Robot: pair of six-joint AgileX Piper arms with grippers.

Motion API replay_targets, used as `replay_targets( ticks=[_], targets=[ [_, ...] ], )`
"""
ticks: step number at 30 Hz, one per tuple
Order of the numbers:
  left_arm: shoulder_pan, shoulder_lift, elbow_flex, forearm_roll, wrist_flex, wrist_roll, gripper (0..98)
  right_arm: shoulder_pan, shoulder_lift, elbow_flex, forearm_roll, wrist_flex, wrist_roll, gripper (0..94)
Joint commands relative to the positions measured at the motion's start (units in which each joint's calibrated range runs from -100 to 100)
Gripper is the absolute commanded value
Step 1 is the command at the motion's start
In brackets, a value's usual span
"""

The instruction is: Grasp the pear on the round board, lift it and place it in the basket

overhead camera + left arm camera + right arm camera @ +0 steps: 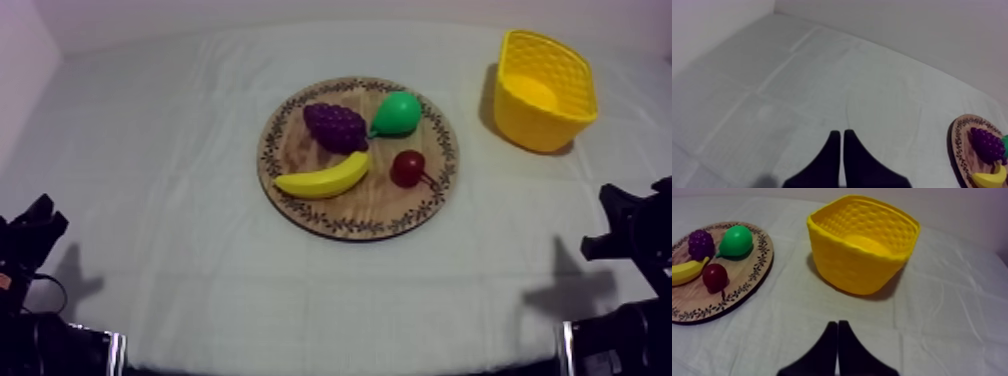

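I see the pear (pixel 397 113) lying on the wooden board (pixel 372 205), on its far right part, with its narrow end pointing toward the bunch of grapes (pixel 335 126) just beside it on the left. Nearer to me on the board, the banana (pixel 322 177) lies along the left side and the small red fruit (pixel 407 168) sits to its right, a little apart from the pear. The board lies flat in the middle of the table (pixel 200 250), on the grey-white cloth.

The yellow basket (pixel 530 125) stands upright at the far right of the table, apart from the board, with bare cloth between them.

My left pincer (pixel 842 134) is closed on nothing, its two black fingers pressed together into a narrow wedge over bare cloth, with the board's edge off to its right. My right pincer (pixel 837 324) is closed on nothing too, fingers together, low over the cloth. The basket stands beyond its tips and the board is off to its left. Both arms sit at the near corners of the table, well away from the pear.
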Motion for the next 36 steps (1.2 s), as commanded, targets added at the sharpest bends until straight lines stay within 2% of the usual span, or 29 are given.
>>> replay_targets(
  ticks=[1, 11, 15, 18, 25, 28, 32, 36],
  targets=[
    [0.00, -0.01, 0.00, -0.01, -0.02, 0.01, 0.1, -0.01, 0.00, 0.04, 0.00, 0.01, 0.02, 0.6],
    [0.00, -0.01, 0.00, -0.01, -0.02, -0.02, 0.1, -0.12, 0.24, -0.08, -0.08, 0.74, -3.05, 0.6],
    [0.00, -0.01, 0.00, -0.01, -0.02, -0.01, 0.1, 0.71, 4.45, -4.92, -0.05, 0.01, 0.19, 0.9],
    [0.00, -0.01, 0.00, -0.01, -0.02, 0.00, 0.1, 1.03, 11.51, -13.97, -0.51, -1.10, 2.06, 0.9],
    [0.00, -0.01, 0.00, -0.01, -0.02, -0.02, 0.1, 3.15, 30.44, -41.05, -8.19, 1.02, 14.12, 1.0],
    [0.00, -0.01, 0.00, -0.01, -0.02, -0.02, 0.1, 3.30, 38.56, -51.89, -10.38, 2.63, 19.09, 1.0],
    [0.00, -0.01, 0.00, -0.01, -0.02, 0.00, 0.1, 2.14, 48.97, -65.05, -11.49, 4.80, 24.15, 1.0],
    [0.00, -0.01, 0.00, -0.01, -0.02, 0.01, 0.1, -0.57, 58.05, -75.95, -10.69, 7.38, 28.11, 1.0]
  ],
)
